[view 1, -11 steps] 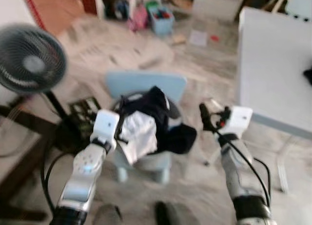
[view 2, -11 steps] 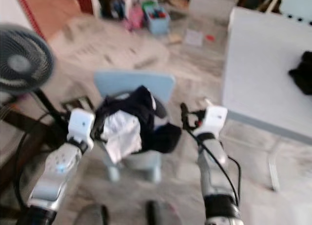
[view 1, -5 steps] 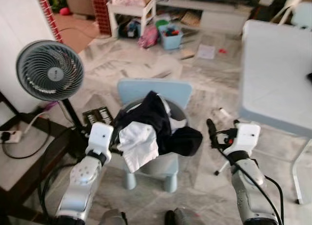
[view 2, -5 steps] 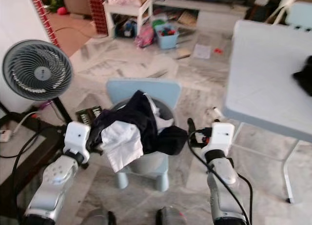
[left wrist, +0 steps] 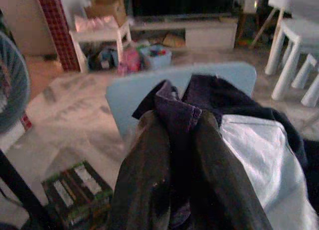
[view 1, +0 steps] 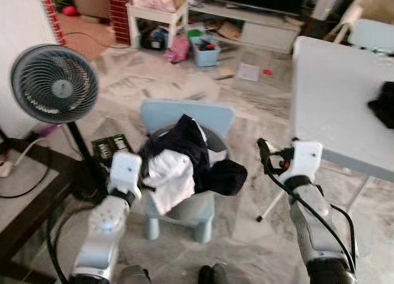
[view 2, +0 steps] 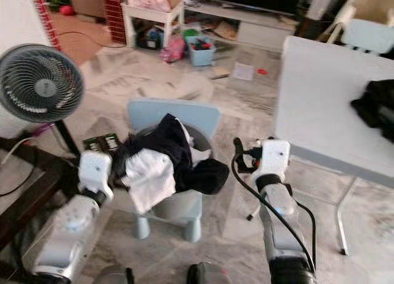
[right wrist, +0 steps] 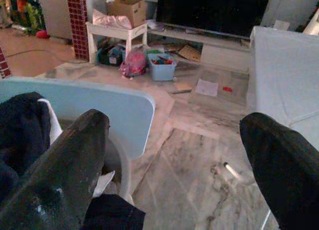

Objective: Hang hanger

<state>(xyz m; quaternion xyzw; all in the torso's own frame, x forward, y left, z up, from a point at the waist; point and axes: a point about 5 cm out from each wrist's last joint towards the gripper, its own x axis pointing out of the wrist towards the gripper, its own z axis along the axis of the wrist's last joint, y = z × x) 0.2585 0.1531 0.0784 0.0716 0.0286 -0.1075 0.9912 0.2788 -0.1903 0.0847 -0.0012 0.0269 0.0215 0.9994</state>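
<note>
As before, left hand (left wrist: 182, 155) grips clothes (view 1: 184, 158) (dark).

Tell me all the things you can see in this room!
chair: one, light blue, on the floor in front of the robot
clothes: a dark and white heap on the chair
fan: one, dark, standing left of the chair
table: one, pale, on the right
dark cloth: one, on the table
toy bin: one, blue, far floor
left gripper: black fingers pinching the dark garment's collar
right gripper: black fingers spread, right of the chair, holding nothing
</note>
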